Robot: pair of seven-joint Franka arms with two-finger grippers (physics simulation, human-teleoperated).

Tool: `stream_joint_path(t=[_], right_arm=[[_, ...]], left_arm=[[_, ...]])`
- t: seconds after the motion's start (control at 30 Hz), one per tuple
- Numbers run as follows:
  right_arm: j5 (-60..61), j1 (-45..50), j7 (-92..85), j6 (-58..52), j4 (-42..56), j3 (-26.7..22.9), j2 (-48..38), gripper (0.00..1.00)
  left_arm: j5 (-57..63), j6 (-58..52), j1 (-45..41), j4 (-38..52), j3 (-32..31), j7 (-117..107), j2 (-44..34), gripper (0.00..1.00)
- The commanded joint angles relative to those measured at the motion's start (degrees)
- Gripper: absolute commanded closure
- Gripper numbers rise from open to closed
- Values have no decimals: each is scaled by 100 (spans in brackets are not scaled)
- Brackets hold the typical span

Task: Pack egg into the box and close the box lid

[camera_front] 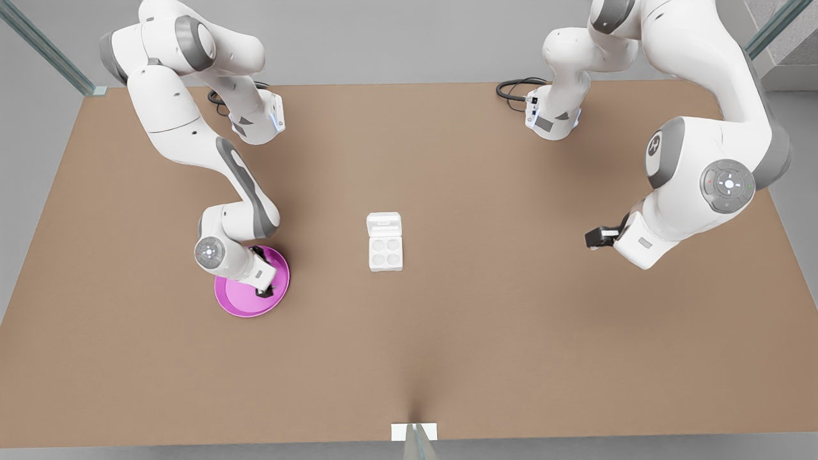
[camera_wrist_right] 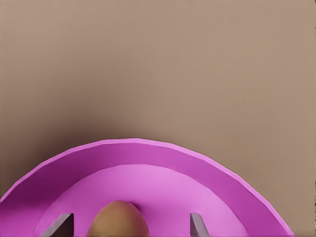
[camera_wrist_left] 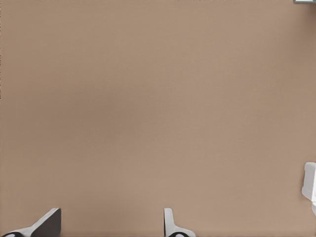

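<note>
Right hand [camera_wrist_right: 131, 224] is hovering wide open, empty, straddling the egg [camera_wrist_right: 118, 219] on the plate [camera_wrist_right: 197, 163]; light, smooth and likely fragile, it wants gentle side contact, while the left hand [camera_wrist_left: 108, 224] is waiting open and empty.

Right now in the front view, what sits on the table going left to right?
Pink plate with the right pincer over it → box with its lid open → left pincer, waiting.

pink plate [camera_front: 239, 300] | on brown table [camera_front: 511, 319] | front view's left | black cables [camera_front: 514, 88] at far edge
</note>
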Motion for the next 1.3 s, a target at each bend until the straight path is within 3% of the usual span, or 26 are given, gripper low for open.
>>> stream_joint_path(t=[0.0, 0.13, 0.2, 0.3, 0.33, 0.7, 1.27], right_arm=[[8, 0, -5, 0, 8, -9, 0, 14], [-10, -52, -49, -9, -1, -18, 8, 14], [-10, -17, -49, 0, -27, -18, 9, 21], [-10, 27, -49, 9, -44, -18, 35, 21], [-10, 18, -49, 9, -36, -18, 35, 26], [-10, -35, -49, -18, -18, -18, 35, 38], [-10, -105, -58, -18, 17, -18, 44, 43]], left_arm=[[1, 5, 2, -6, 3, 0, 1, 0], [-7, -4, 2, -6, -6, 0, 36, 0], [1, -13, 2, -15, 3, -9, 36, 0], [-7, -22, -6, -24, -6, -26, 45, 0], [-7, -22, -6, -33, -6, -26, 45, 0], [-16, -39, -6, -41, -6, -35, 45, 0], [-25, -74, -6, -50, -24, -35, 45, 0]])
